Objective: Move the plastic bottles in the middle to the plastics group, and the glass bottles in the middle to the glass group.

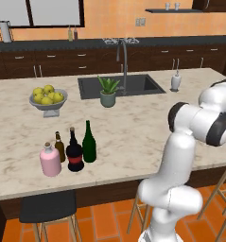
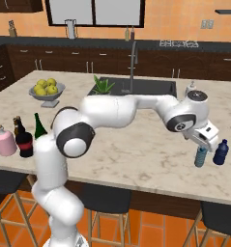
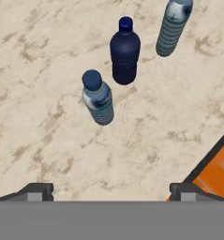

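Beside the navy bottle (image 3: pixel 125 51) we see the water bottle (image 3: pixel 98 97) set down, gripper (image 2: pixel 202 144) wide (holding nothing); sorting looks finished, so lift clear.

Below my open fingers, a small clear blue-tinted water bottle with a blue cap (image 3: pixel 98 97) stands upright on the marble, apart from them. Far off to my left, the tall slim dark-green wine bottle (image 1: pixel 89 142) and the round-bellied black bottle with a red label band (image 1: pixel 74 151) stand upright, just beside the squat pink flask with a cork stopper (image 1: pixel 50 159) and the small dark-brown beer bottle (image 1: pixel 59 146).
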